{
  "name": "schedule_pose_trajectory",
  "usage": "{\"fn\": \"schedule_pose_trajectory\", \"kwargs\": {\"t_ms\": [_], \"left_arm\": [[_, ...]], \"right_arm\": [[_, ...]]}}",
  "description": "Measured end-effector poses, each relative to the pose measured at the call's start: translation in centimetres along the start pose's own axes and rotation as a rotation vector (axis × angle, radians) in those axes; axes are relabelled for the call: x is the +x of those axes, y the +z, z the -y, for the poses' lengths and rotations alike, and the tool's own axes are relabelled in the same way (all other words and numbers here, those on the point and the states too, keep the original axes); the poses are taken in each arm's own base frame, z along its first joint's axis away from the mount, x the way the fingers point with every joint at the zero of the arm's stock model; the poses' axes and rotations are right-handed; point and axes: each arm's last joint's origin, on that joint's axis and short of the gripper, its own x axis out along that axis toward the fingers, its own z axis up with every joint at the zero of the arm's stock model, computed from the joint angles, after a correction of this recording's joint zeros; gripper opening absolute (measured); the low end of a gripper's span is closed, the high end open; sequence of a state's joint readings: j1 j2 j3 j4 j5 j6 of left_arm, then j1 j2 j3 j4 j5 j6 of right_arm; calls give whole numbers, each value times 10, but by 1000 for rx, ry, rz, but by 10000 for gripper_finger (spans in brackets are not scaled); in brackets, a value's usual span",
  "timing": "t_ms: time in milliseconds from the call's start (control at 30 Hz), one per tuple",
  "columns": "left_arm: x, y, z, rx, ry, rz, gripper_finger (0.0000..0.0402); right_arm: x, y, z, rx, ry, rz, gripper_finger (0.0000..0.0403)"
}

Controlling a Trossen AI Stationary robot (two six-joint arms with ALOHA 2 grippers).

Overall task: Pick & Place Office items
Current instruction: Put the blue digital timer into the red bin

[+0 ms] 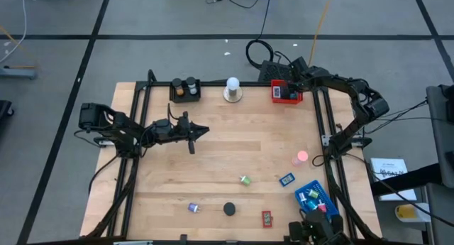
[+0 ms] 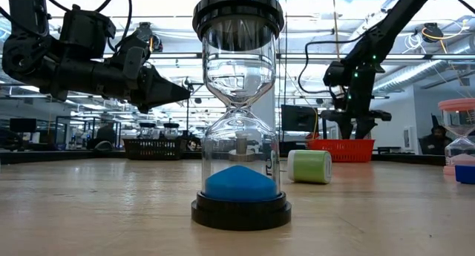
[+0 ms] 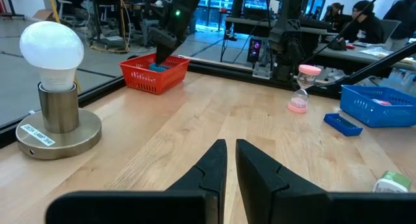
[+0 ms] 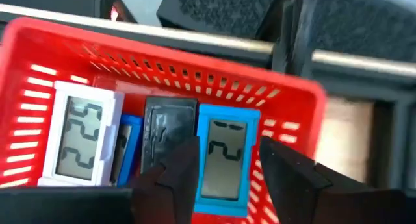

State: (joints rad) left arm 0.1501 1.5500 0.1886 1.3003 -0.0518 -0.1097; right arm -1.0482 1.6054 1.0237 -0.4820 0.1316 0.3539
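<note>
My right gripper (image 4: pixel 224 175) hangs open over the red tray (image 4: pixel 162 49) at the table's far right. Its fingers stand on either side of a blue clock-faced rectangle (image 4: pixel 221 156), which lies in the tray beside a black one (image 4: pixel 168 130) and a white one (image 4: pixel 81 143). My left gripper (image 3: pixel 231 160) is shut and empty, raised above the table's left-middle (image 1: pixel 195 131). Loose on the near half are a pink hourglass (image 1: pixel 303 158), a blue rectangle (image 1: pixel 286 180), a green roll (image 1: pixel 245 180), a black hourglass (image 1: pixel 229 209) and a red rectangle (image 1: pixel 267 218). My right gripper comes at the blue rectangle from above, pointing down. One finger (image 4: pixel 179 175) overlaps its long edge (image 4: pixel 200 152), while red tray shows between the other finger and the rectangle. I cannot tell whether it touches.
A white light bulb on a round base (image 1: pixel 232 90) and a black tray with cylinders (image 1: pixel 186 90) stand at the far edge. A blue tray (image 1: pixel 316 197) holding small items sits near right. A small purple item (image 1: pixel 193 208) lies near the front. People sit beyond the table.
</note>
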Motion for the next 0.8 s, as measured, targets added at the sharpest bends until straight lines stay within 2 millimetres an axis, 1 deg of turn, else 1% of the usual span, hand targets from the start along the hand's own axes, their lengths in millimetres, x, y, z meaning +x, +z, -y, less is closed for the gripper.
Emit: {"fn": "schedule_pose_trajectory", "kwargs": {"t_ms": [133, 233, 300, 400, 433, 500, 600, 700, 800], "left_arm": [[0, 0, 0, 0, 0, 0, 40], [0, 0, 0, -1, 0, -1, 40], [0, 0, 0, 0, 0, 0, 40], [0, 0, 0, -1, 0, 0, 40], [0, 0, 0, -1, 0, 0, 40], [0, 0, 0, 0, 0, 0, 40], [0, 0, 0, -1, 0, 0, 40], [0, 0, 0, -1, 0, -1, 40], [0, 0, 0, 0, 0, -1, 40]], "right_arm": [[-18, 0, -5, -78, -18, 73, 113], [-40, -1, -11, -168, 25, 132, 79], [-54, -6, -18, -248, 74, 173, 54], [-68, -24, -28, -359, 174, 252, 15], [-72, -31, -32, -388, 221, 291, 8], [-78, -45, -36, -420, 317, 374, 6], [-85, -68, -39, -410, 433, 459, 10], [-91, -87, -42, -424, 516, 512, 4], [-99, -101, -45, -463, 575, 538, 2]]}}
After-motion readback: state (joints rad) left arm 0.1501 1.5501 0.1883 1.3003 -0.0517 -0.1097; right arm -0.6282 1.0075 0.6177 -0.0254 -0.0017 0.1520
